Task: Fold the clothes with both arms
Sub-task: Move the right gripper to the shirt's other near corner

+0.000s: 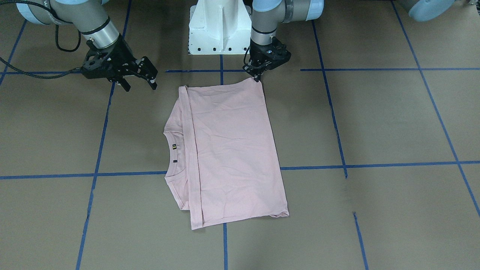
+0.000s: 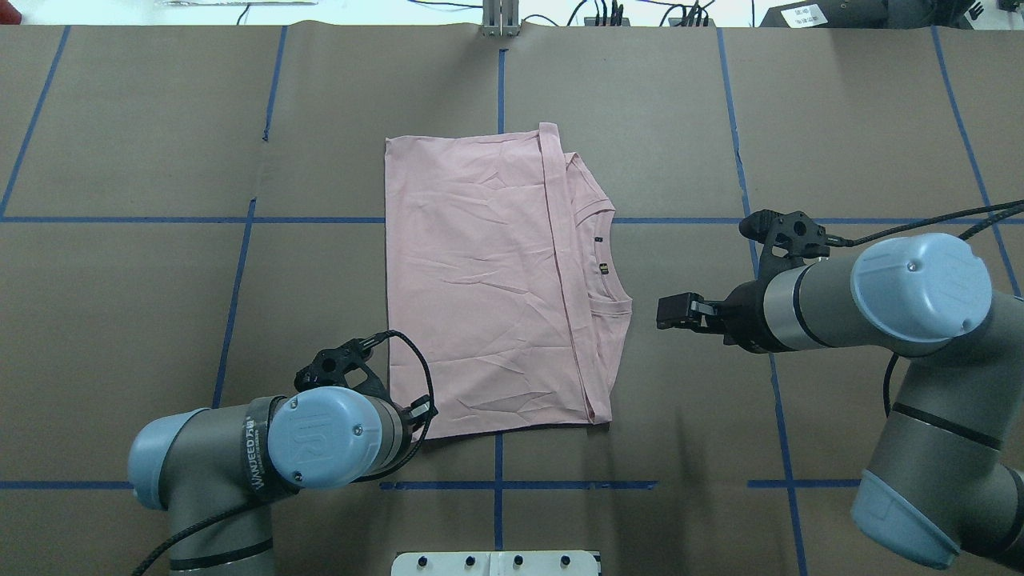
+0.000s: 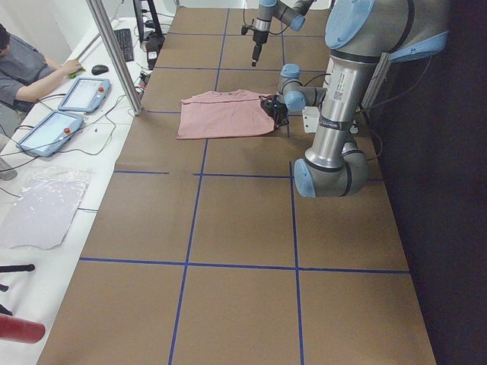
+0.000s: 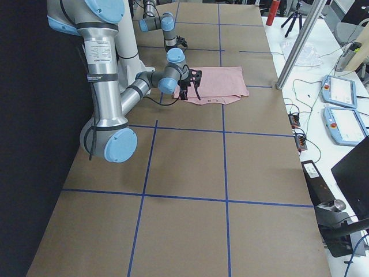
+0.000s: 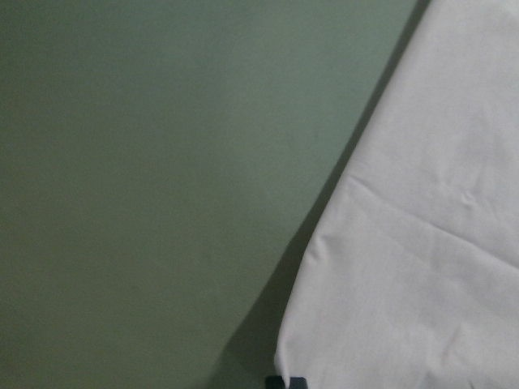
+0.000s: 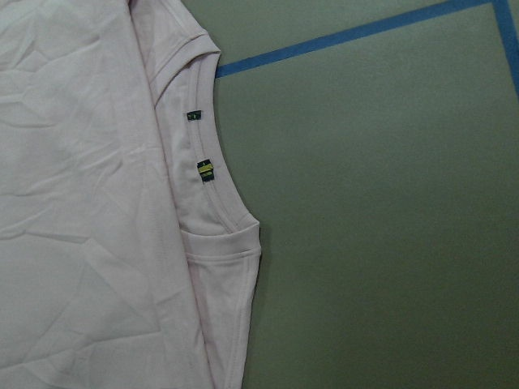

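Since the shirt (image 1: 228, 150) looks soft and floppy (light too), pinch its corners; right claw (image 1: 139, 85) is spread wide, left claw (image 1: 258, 77) is shut.

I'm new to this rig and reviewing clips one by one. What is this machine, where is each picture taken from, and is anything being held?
It is a robot whose grey left arm and right arm each end in a black two-finger claw, at a brown table marked with blue tape. One picture faces the robot from across the table, one looks down from behind it, two look along the table from its ends, two come from wrist cameras. One pink T-shirt lies folded on the table, plain side up, collar showing at one edge. The right claw is open and empty, off the collar side. The left claw sits at a shirt corner; whether it grips the cloth cannot be told.
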`<move>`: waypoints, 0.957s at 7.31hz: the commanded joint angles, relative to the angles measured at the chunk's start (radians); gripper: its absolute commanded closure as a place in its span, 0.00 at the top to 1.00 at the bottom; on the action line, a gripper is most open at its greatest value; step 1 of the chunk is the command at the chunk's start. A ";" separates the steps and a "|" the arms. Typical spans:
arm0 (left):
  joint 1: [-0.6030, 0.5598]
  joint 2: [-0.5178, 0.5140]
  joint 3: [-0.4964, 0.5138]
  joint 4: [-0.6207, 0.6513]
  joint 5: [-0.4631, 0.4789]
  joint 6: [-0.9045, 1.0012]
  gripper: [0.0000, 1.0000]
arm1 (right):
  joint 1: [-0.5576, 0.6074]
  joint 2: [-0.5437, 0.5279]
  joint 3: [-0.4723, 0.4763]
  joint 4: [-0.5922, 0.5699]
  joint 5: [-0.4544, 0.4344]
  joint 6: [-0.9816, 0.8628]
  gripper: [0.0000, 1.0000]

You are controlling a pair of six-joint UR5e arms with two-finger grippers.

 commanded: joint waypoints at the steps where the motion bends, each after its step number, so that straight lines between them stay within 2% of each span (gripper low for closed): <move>1: -0.006 0.002 -0.018 0.017 0.001 0.035 0.00 | -0.053 0.087 -0.009 -0.131 -0.009 0.117 1.00; 4: -0.011 0.002 -0.017 0.016 0.001 0.035 0.00 | -0.147 0.207 -0.121 -0.138 -0.012 0.325 1.00; 5: -0.011 0.002 -0.017 0.016 0.001 0.035 0.00 | -0.162 0.233 -0.146 -0.205 -0.018 0.366 1.00; 6: -0.009 0.002 -0.017 0.016 0.001 0.035 0.00 | -0.182 0.273 -0.169 -0.284 -0.097 0.386 1.00; 7: -0.009 0.002 -0.012 0.013 0.003 0.037 0.00 | -0.199 0.281 -0.187 -0.284 -0.140 0.385 1.00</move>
